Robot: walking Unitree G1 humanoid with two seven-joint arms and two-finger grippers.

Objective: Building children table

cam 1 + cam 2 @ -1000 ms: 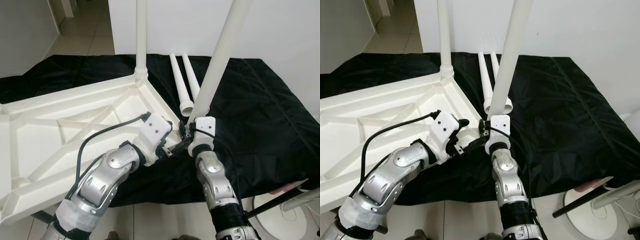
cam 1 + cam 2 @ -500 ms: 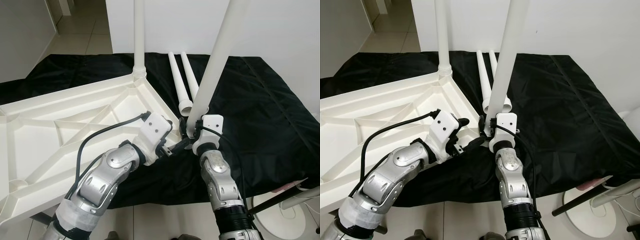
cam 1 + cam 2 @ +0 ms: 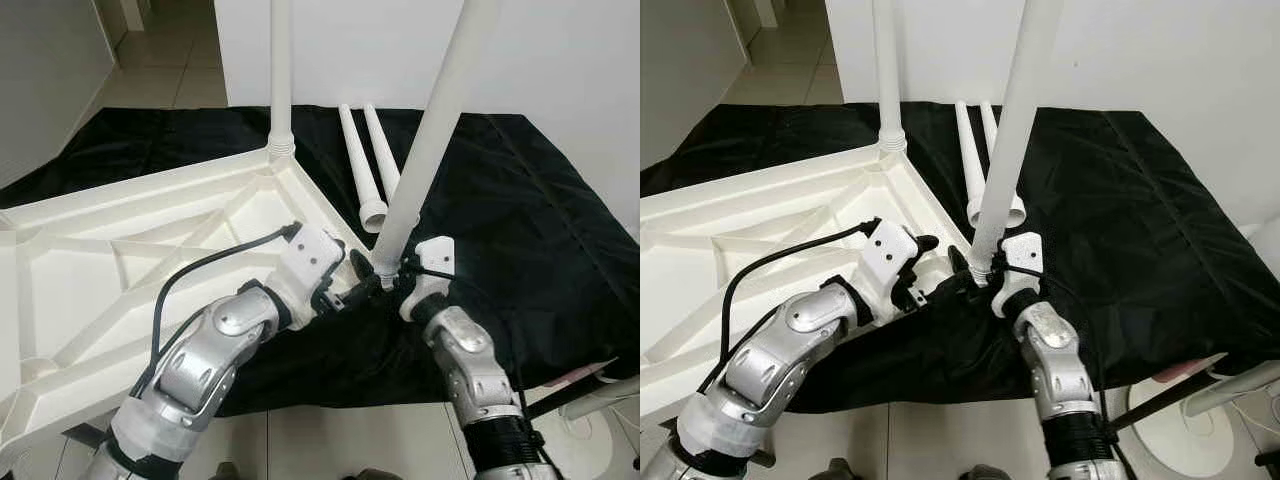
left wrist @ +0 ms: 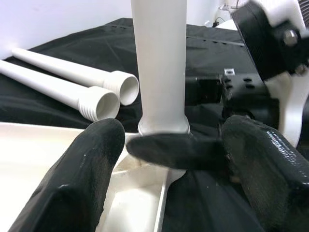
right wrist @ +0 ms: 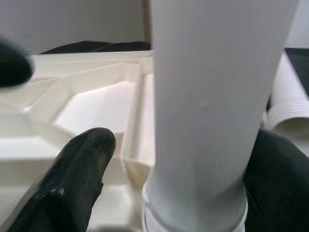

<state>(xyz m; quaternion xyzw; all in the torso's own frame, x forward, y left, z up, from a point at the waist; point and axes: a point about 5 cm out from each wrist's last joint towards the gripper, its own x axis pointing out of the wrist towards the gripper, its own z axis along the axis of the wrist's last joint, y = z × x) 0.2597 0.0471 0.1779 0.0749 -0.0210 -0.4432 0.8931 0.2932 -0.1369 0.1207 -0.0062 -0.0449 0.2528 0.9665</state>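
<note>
A white tabletop (image 3: 120, 260) lies upside down on a black cloth (image 3: 520, 220). One white leg (image 3: 280, 70) stands upright in its far corner. My right gripper (image 3: 390, 285) is open around the lower end of a second leg (image 3: 425, 140), whose base sits at the near corner beside the tabletop's rim. In the right wrist view that leg (image 5: 212, 96) rises between the fingers (image 5: 72, 183). My left gripper (image 3: 355, 280) is open, its fingers (image 4: 82, 179) spread on either side of the leg's base without touching it. Two spare legs (image 3: 360, 165) lie on the cloth.
A white wall stands behind the cloth. Tiled floor runs along the near edge and off to the far left. A white round stand base (image 3: 590, 440) with a dark pole (image 3: 560, 390) sits at the lower right, close to my right arm.
My right wrist has swung out to the right and down, while the leg's base has stayed at the tabletop's near corner. The left arm has stayed put.
</note>
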